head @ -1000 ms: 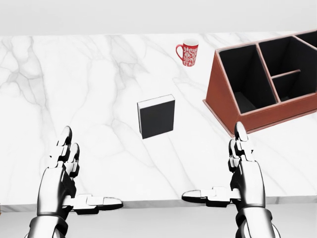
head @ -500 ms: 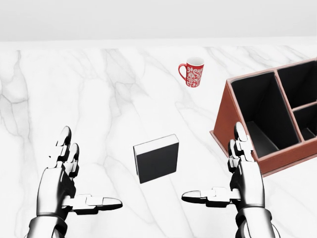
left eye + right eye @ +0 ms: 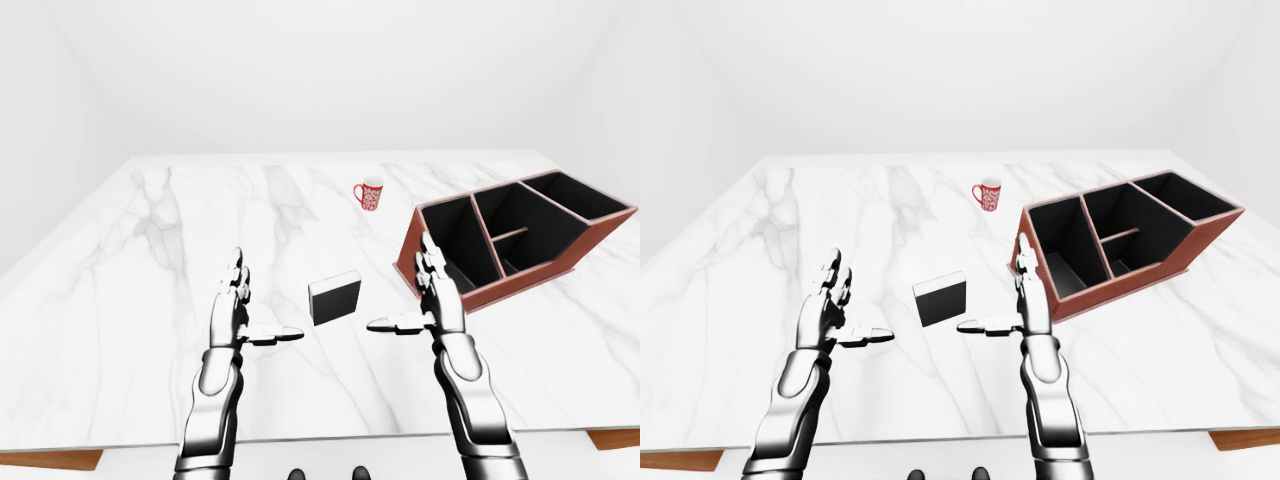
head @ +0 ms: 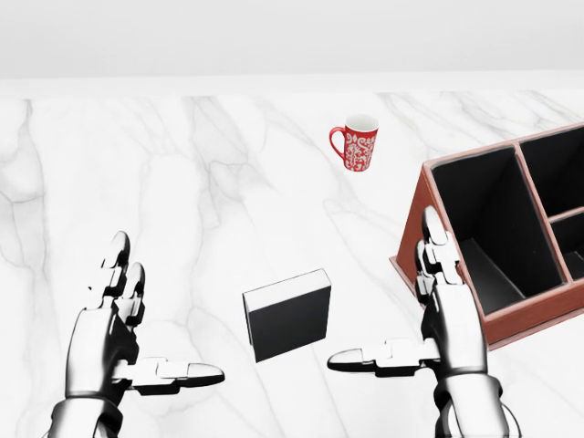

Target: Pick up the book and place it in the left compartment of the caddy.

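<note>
Between left hand (image 4: 119,342) and right hand (image 4: 429,319) (both spread) stands the book (image 4: 288,315).

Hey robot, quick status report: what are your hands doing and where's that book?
Left hand and right hand open, empty. Book upright on table between them, untouched. Caddy at right; mug far, not blocking.

Head view close, steep down; eye views wider, sharing whole table (image 3: 120,300).
</note>
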`<state>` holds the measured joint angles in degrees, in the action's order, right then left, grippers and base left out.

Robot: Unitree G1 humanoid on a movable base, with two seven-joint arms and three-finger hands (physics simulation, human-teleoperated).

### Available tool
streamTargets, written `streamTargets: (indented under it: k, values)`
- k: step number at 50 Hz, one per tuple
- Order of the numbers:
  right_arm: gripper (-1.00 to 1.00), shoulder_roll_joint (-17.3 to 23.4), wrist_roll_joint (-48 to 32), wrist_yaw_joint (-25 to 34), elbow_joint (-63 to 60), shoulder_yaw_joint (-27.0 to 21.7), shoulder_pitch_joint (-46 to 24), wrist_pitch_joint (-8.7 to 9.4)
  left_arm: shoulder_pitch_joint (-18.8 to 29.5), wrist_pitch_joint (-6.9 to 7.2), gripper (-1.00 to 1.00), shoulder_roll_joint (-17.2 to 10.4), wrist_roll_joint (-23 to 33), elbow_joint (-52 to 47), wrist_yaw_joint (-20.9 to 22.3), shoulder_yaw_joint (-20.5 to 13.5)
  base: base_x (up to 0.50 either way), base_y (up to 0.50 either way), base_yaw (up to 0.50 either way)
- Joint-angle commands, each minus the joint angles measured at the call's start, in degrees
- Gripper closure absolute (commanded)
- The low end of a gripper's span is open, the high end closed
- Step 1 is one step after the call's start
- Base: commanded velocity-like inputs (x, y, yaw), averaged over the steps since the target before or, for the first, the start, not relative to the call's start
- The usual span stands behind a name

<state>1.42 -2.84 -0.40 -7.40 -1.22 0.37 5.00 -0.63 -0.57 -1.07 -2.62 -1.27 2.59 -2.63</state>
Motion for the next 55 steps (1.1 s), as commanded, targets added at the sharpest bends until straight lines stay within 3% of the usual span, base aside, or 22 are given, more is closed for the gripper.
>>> streamTargets:
  k: [1,10,12,18,22,32,40,45,47,55]
  values:
    - [-1.00,2.52,-8.63,7.28,-7.47,2.51,-5.61,0.00,-0.58,-0.20,-1.00,0.03,-0.33,-0.83,0.22,-0.14,0.00,0.00,0.00]
    - [-1.00,4.04,-21.28,19.14,-6.80,4.32,-17.03,0.00,-0.91,-0.40,-1.00,0.02,-0.94,-2.03,0.06,-0.57,0.00,0.00,0.00]
    - [-1.00,4.05,-25.52,20.06,-3.80,5.56,-19.48,0.00,-0.86,-1.28,-1.00,0.02,-0.70,-1.54,-0.18,-0.63,0.00,0.00,0.00]
    - [-1.00,2.32,-34.86,22.40,7.69,6.84,-25.17,0.00,-1.13,-0.90,-1.00,-0.01,-1.18,-2.86,-0.13,-0.81,0.00,0.00,0.00]
    - [-1.00,2.13,-44.41,29.80,13.87,9.34,-29.73,0.00,-1.09,-1.04,-1.00,-0.02,-1.46,-2.86,0.07,-0.82,0.00,0.00,0.00]
    - [-1.00,-0.46,-58.54,40.03,27.79,9.86,-40.87,0.00,-1.21,-0.56,-1.00,-0.03,-2.25,-3.39,0.66,-0.88,0.00,0.00,0.00]
    - [-1.00,-3.26,-67.49,40.40,42.38,9.87,-48.83,0.00,-1.72,0.33,-1.00,-0.01,-2.77,-4.78,1.20,-0.80,0.00,0.00,0.00]
    - [-1.00,-4.31,-69.55,40.40,51.51,9.46,-52.42,0.00,-1.86,0.31,-1.00,0.03,-3.17,-5.03,1.54,-0.89,0.00,0.00,0.00]
    - [-1.00,-4.62,-69.51,40.40,56.56,9.34,-54.59,0.00,-1.96,0.91,-1.00,0.03,-3.28,-5.75,1.53,-0.88,0.00,0.00,0.00]
    - [-1.00,-6.56,-68.12,31.63,73.30,9.52,-60.87,0.00,-2.24,0.73,-1.00,0.07,-4.18,-6.13,2.15,-1.09,0.00,0.00,0.00]
